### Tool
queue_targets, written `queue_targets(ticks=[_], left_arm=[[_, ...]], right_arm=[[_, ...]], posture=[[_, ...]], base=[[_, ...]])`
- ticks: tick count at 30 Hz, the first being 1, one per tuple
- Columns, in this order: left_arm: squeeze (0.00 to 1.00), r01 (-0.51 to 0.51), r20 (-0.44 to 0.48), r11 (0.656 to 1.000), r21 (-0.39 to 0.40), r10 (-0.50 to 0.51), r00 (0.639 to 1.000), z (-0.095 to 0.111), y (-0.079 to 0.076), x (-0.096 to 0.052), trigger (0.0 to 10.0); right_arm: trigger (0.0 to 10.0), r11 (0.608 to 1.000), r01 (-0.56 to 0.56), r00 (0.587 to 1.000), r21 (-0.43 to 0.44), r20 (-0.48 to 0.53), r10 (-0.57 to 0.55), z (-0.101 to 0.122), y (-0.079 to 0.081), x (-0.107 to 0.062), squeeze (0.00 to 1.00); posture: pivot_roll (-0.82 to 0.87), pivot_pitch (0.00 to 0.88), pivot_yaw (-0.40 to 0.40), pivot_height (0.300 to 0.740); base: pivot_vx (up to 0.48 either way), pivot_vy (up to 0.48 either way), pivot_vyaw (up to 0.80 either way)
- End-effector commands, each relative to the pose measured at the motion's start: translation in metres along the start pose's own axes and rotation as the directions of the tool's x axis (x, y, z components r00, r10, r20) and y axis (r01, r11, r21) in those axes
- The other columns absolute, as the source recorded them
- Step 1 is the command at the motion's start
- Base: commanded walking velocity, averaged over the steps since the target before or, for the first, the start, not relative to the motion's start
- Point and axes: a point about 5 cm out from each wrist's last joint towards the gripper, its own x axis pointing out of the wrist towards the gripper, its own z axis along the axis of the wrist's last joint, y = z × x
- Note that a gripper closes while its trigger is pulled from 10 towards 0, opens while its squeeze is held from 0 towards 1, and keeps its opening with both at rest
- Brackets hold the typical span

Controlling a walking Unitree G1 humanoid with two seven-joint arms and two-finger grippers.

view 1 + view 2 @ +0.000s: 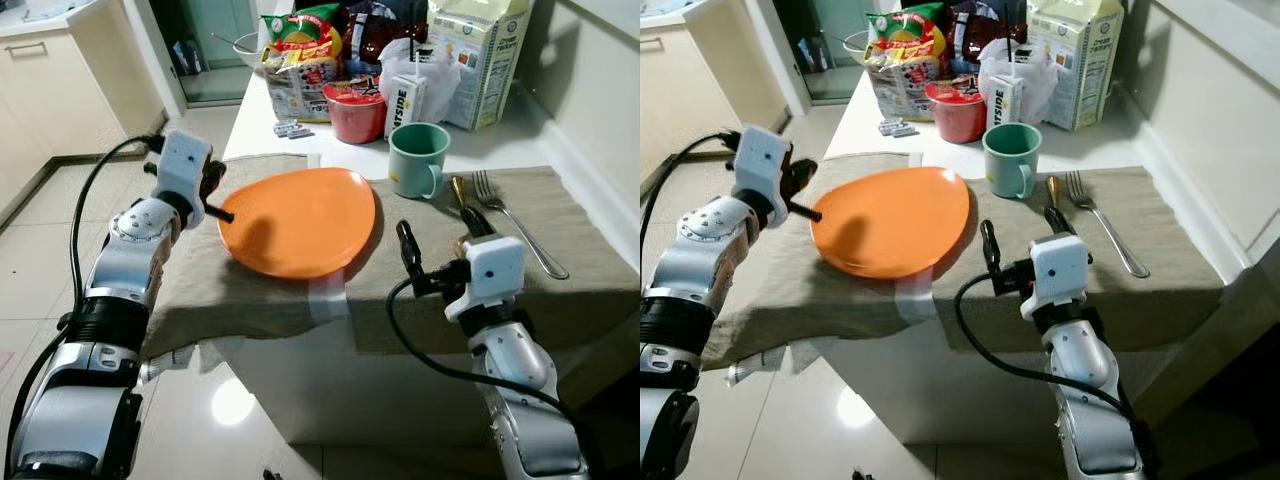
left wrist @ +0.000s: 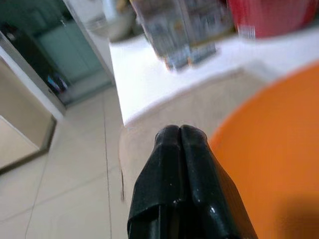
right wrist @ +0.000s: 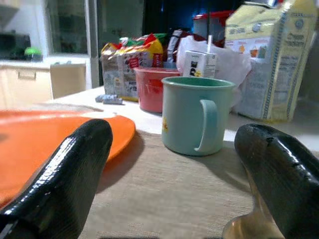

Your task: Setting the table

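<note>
An orange plate (image 1: 298,220) lies on the beige cloth (image 1: 250,290) that covers the table's near end. A green mug (image 1: 418,158) stands just past the plate's right edge. To the right of the mug lie a gold spoon (image 1: 457,188) and a silver fork (image 1: 515,225). My left gripper (image 1: 225,214) is shut with nothing in it, its tips at the plate's left rim (image 2: 259,149). My right gripper (image 1: 437,232) is open, low over the cloth right of the plate. Its right finger (image 3: 279,169) hangs over the spoon's near end (image 3: 249,229), and the mug (image 3: 192,117) stands ahead.
Behind the cloth stand a red bowl (image 1: 355,112), a small drink carton (image 1: 405,100), a tall milk carton (image 1: 478,55) and snack bags (image 1: 300,50). A wall runs along the table's right side. Tiled floor (image 1: 40,250) and a cabinet lie to the left.
</note>
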Motion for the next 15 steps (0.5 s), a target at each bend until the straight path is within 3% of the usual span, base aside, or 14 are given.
queue_targets(ticks=[1, 9, 15], left_arm=[[0.00, -0.016, -0.012, 1.000, 0.017, 0.017, 1.000, -0.0006, 0.0088, -0.0002, 10.0], [0.00, -0.058, -0.008, 0.998, -0.030, 0.057, 0.998, -0.0078, 0.0144, -0.0034, 10.0], [0.00, -0.052, 0.057, 0.997, -0.064, 0.055, 0.997, -0.0005, 0.0122, -0.0045, 10.0]], right_arm=[[10.0, 0.998, 0.047, 0.999, 0.042, 0.007, -0.047, 0.0064, -0.0080, 0.0036, 0.00], [10.0, 0.996, 0.072, 0.997, 0.058, -0.034, -0.070, 0.0027, -0.0160, 0.0031, 0.00], [10.0, 0.995, 0.067, 0.997, 0.071, -0.049, -0.064, 0.0034, -0.0167, 0.0044, 0.00]], posture=[[-0.23, 0.031, 0.146, 0.740], [-0.23, 0.038, 0.134, 0.740], [-0.22, 0.039, 0.126, 0.740]], base=[[0.000, 0.000, 0.00], [0.000, 0.000, 0.00], [0.000, 0.000, 0.00]])
